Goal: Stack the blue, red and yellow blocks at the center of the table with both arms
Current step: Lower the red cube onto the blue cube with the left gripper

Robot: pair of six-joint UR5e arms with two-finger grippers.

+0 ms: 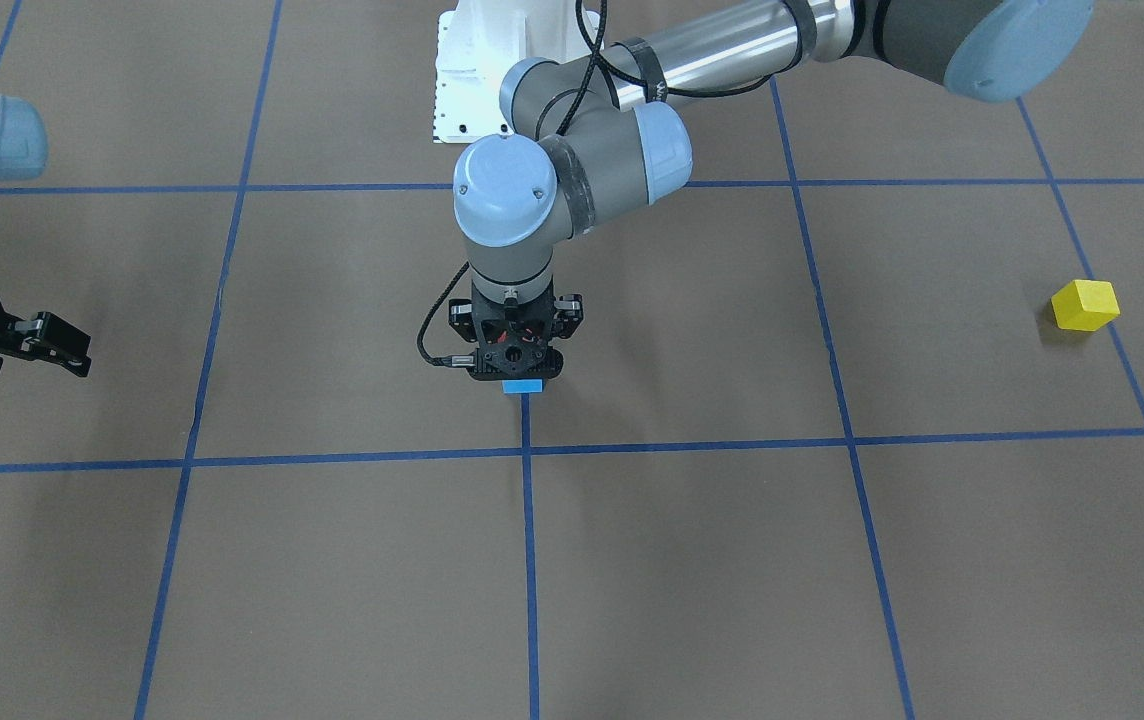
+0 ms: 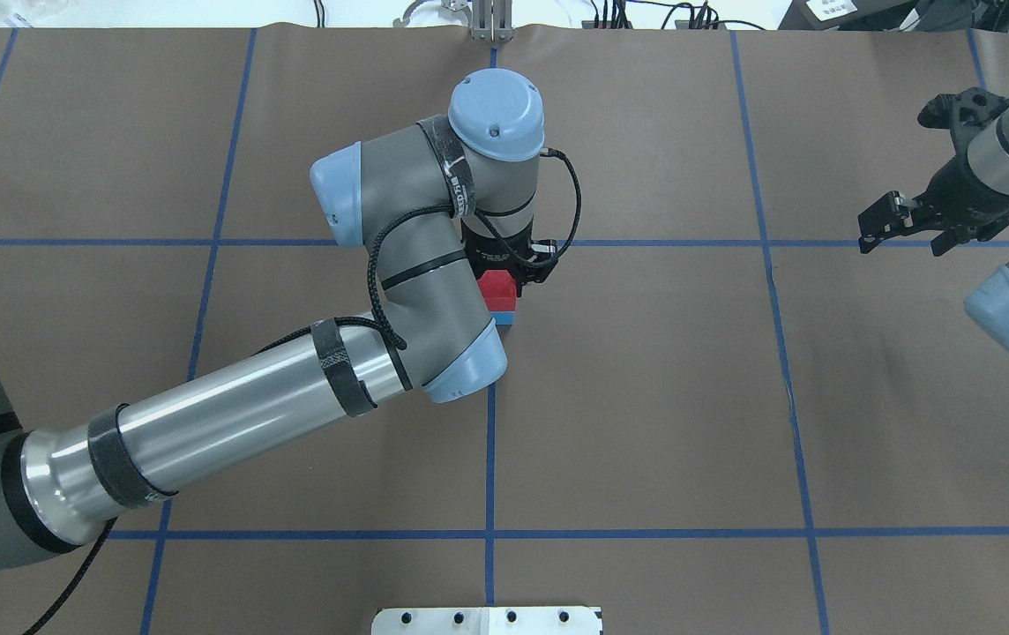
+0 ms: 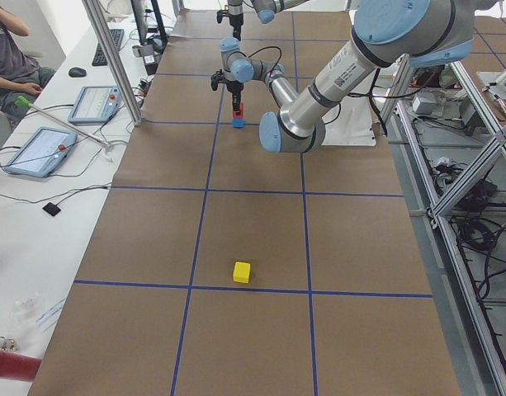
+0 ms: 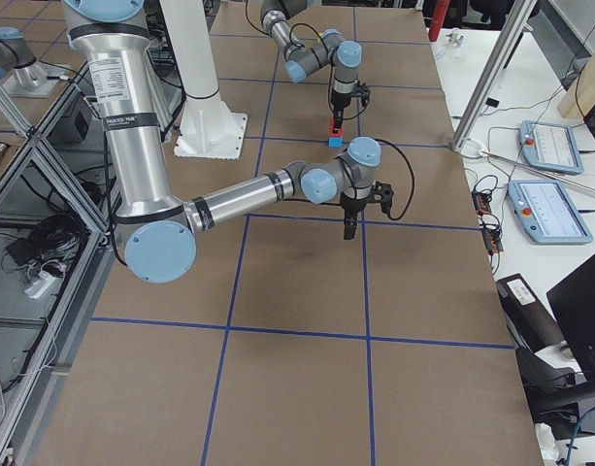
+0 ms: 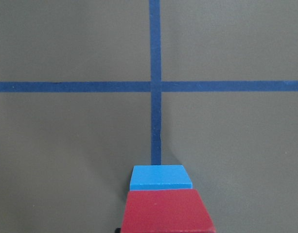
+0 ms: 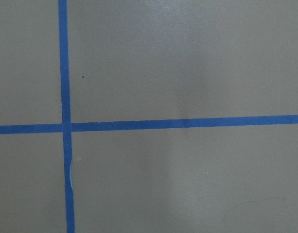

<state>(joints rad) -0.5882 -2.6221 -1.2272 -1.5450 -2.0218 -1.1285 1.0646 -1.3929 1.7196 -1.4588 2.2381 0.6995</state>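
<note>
Brown table [image 1: 332, 580], blue tape grid [image 1: 530, 560]

Centre: left gripper [image 1: 517, 352] holds the red block directly over the blue block [image 1: 522, 386]. The left arm [image 2: 231, 406] slants in across the near-left squares (top approach to the stack is blocked). Yellow block [image 1: 1085, 305] stands alone with bare table [image 2: 646, 397] all round it. Right gripper [image 2: 906, 234] hovers well apart, at the right edge.

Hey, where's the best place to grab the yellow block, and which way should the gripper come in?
Take the yellow block by two opposite side faces, coming straight down from above. It's a cube sitting flat on the table with nothing touching it, so its sides are free.
</note>
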